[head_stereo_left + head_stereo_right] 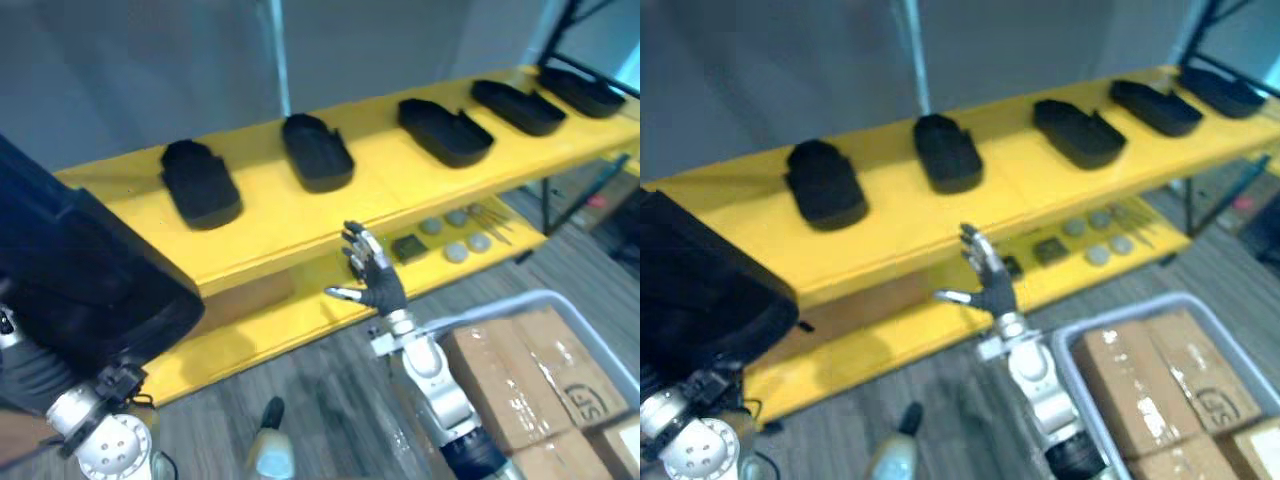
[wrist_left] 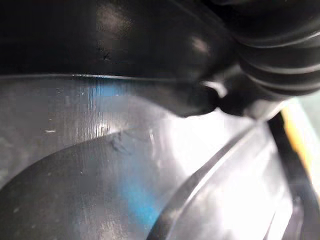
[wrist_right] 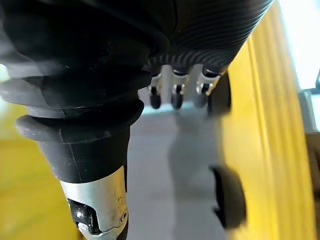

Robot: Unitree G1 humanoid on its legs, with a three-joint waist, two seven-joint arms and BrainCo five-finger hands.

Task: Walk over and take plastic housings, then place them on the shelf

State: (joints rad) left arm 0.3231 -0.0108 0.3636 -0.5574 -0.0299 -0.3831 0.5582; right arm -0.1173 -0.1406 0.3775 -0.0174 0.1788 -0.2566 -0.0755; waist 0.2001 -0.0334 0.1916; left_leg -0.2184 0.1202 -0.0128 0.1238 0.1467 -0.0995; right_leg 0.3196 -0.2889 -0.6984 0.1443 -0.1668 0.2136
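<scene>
A large black plastic housing (image 1: 80, 270) fills the near left, carried on my left arm. It shows close up as a glossy black surface (image 2: 150, 150) beside my left hand's dark cover (image 2: 280, 60). Several more black housings lie in a row on the yellow shelf's top board (image 1: 270, 215), among them one at the left (image 1: 200, 182), one in the middle (image 1: 317, 152) and one further right (image 1: 445, 131). My right hand (image 1: 378, 280) is raised in front of the shelf's edge, open and holding nothing, its fingers (image 3: 174, 97) straight.
A lower yellow board (image 1: 300, 310) carries small round parts (image 1: 455, 252) and a dark square piece (image 1: 408, 248). At the lower right stands a grey bin (image 1: 545, 297) with cardboard boxes (image 1: 510, 380). A black stand leg (image 1: 547, 205) rises by the shelf's right end.
</scene>
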